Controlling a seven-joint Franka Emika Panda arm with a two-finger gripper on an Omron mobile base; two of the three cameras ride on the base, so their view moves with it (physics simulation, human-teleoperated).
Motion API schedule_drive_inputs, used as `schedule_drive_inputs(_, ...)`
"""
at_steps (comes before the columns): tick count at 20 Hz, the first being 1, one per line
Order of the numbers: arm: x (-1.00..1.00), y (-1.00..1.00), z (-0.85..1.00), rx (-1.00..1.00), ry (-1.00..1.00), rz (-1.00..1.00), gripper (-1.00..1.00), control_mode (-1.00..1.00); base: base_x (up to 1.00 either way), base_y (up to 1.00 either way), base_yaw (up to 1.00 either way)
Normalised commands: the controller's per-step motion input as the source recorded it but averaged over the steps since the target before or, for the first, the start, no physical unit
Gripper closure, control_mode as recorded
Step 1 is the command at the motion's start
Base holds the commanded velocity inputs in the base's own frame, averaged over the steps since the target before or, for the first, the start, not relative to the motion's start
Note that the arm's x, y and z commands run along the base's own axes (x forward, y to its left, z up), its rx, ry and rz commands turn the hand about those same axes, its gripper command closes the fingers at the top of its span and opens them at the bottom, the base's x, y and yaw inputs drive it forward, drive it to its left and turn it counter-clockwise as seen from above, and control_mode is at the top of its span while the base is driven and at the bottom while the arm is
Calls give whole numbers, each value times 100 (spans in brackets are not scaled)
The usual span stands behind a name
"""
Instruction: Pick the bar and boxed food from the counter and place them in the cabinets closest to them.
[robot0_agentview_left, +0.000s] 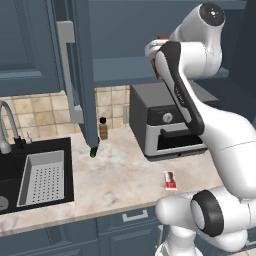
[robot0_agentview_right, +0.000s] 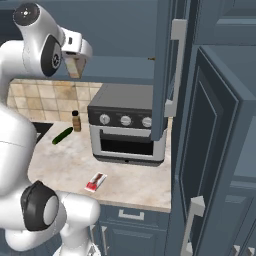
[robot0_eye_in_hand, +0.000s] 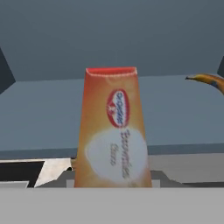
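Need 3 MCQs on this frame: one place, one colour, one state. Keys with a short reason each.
1. Where does the bar lie?
A. on the counter in front of the toaster oven
B. in the sink
C. on the cabinet shelf

2. What colour is the wrapper of the bar?
A. green
B. red and white
C. blue

3. What is the state of the claw?
A. open and bare
B. shut on the boxed food
C. shut on the bottle

Answers:
1 A: both base views show it flat on the stone before the oven.
2 B: the red and white wrapper shows in both base views.
3 B: the carton sits upright at the claw in the hand view, raised at the open upper cabinet shelf.
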Motion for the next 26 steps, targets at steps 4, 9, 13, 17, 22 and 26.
schedule_drive_inputs(4,30,0,-8,0,1,0,100,-100,0,0,0)
schedule_drive_inputs(9,27,0,-10,0,1,0,100,-100,0,0,0)
schedule_drive_inputs(13,30,0,-10,-1,0,0,100,-100,0,0,0)
schedule_drive_inputs(17,33,0,-6,-2,0,0,100,-100,0,0,0)
schedule_drive_inputs(22,26,0,-2,-2,-1,0,100,-100,0,0,0)
schedule_drive_inputs(26,17,0,-3,-2,-2,0,100,-100,0,0,0)
